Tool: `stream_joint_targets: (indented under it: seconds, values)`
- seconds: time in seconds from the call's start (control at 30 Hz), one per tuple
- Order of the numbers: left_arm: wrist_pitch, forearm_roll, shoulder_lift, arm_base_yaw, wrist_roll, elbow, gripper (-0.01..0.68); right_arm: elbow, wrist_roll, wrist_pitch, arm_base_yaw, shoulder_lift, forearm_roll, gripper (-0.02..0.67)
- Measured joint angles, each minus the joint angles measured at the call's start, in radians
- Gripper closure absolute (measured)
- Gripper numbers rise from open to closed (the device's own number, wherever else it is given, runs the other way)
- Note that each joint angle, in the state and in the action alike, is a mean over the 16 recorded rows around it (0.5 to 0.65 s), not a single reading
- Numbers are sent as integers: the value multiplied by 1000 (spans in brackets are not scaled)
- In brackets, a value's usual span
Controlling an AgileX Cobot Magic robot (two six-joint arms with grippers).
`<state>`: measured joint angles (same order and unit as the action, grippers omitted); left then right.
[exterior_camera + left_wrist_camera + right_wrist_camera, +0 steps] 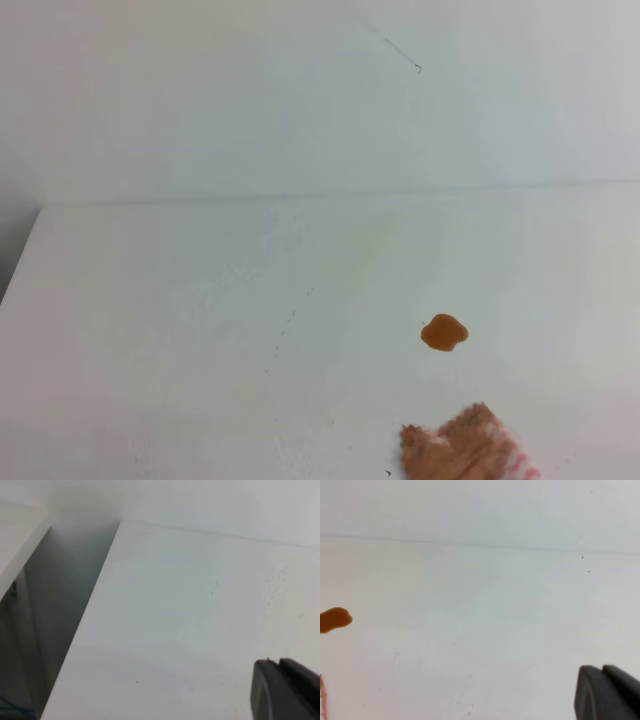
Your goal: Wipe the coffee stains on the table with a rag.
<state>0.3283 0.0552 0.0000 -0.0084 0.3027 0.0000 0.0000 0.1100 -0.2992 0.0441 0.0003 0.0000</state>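
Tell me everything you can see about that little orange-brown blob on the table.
The coffee stain is a small, glossy orange-brown blob with a lobed, roundish outline, lying flat on the white table. It looks wet and unsmeared. Nothing touches it: the rag, pink-checked with brown patches, lies apart from it at the near edge. The right wrist view catches only part of the stain at its left border.

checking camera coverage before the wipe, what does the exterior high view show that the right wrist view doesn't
Only the exterior high view shows the whole coffee stain and most of the rag, which lies apart from the stain at the bottom edge; no gripper appears there.

Only the right wrist view shows the right gripper, its dark fingers together at the lower right corner, holding nothing.

Both share the white table, its far edge line against the wall, and the stain, though the wrist view cuts it off at the left edge. A pink sliver at that view's lower left may be the rag.
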Motion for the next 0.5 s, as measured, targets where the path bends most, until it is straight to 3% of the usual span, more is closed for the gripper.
stream_joint_targets:
  seconds: [0.5]
  values:
    - [0,0,0,0,0,0,675,0,2,2,0,0,-7,656]
